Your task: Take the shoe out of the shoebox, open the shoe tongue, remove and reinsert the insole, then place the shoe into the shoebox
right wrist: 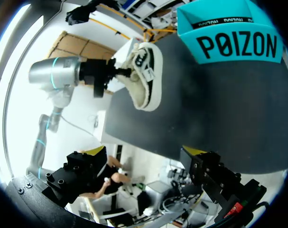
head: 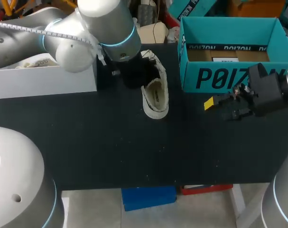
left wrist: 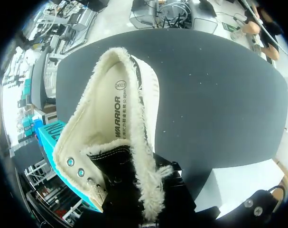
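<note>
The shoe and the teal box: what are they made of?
The shoe seems cream canvas-like cloth with fluffy fleece lining, judging by its fuzzy edges, and shiny metal-looking eyelets. The shoebox looks like matte printed cardboard, plain brown at the bottom.

The shoe [head: 156,97] is left of the shoebox [head: 231,76], with the right fingers [head: 209,103] just before the shoebox.

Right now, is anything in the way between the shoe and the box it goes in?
No, nothing that I can see. Only bare table lies between the shoe and the box, whose top is open. The right pincer sits in front of the box, beside that path.
</note>
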You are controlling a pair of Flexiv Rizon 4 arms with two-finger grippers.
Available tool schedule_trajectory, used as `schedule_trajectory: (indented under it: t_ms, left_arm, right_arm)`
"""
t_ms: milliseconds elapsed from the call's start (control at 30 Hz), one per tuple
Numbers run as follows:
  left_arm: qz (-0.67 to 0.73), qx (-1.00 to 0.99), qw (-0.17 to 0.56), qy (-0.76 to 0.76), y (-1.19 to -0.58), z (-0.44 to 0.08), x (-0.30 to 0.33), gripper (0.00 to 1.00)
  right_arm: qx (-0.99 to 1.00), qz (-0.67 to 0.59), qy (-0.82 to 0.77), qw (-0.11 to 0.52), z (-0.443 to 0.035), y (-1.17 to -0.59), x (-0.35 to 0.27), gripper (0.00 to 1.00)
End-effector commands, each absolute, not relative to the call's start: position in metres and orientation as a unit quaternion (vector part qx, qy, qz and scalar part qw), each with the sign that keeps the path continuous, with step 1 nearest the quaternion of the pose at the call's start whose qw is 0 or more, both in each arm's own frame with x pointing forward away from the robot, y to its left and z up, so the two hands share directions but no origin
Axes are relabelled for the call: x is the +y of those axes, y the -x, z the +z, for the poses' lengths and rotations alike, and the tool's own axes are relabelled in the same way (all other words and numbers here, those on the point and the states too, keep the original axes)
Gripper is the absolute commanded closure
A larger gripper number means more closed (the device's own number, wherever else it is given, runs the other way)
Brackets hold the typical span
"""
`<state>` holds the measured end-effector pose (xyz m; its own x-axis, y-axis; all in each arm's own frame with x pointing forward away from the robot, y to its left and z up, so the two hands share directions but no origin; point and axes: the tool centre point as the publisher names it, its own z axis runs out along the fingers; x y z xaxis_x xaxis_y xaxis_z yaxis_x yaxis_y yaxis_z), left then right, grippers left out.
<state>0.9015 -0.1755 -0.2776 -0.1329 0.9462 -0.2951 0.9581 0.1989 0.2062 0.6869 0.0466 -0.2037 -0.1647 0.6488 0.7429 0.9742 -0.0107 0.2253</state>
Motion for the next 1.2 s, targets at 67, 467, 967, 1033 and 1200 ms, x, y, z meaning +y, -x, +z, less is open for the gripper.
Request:
schedule_trajectory:
  t_ms: [67,467,967,1033,1200]
  left_arm:
    - [-0.034,0.831,0.176,-0.527,-0.903,-0.220,-0.162,1.00]
    - [-0.074,0.963,0.178,-0.189,-0.971,-0.195,-0.083,1.00]
    - [-0.036,0.979,0.201,-0.008,-1.028,-0.202,0.057,1.00]
    - [-0.042,0.979,0.199,0.010,-1.034,-0.205,0.074,1.00]
    - [-0.034,0.980,0.195,0.021,-1.041,-0.210,0.096,1.00]
  right_arm:
    - [-0.668,-0.368,0.608,0.220,-0.204,-0.687,0.047,0.00]
    - [-0.668,-0.368,0.608,0.220,-0.204,-0.687,0.047,0.00]
    - [-0.668,-0.368,0.608,0.220,-0.204,-0.687,0.047,0.00]
    - [-0.668,-0.368,0.608,0.220,-0.204,-0.687,0.047,0.00]
    - [-0.668,-0.368,0.608,0.220,-0.204,-0.687,0.047,0.00]
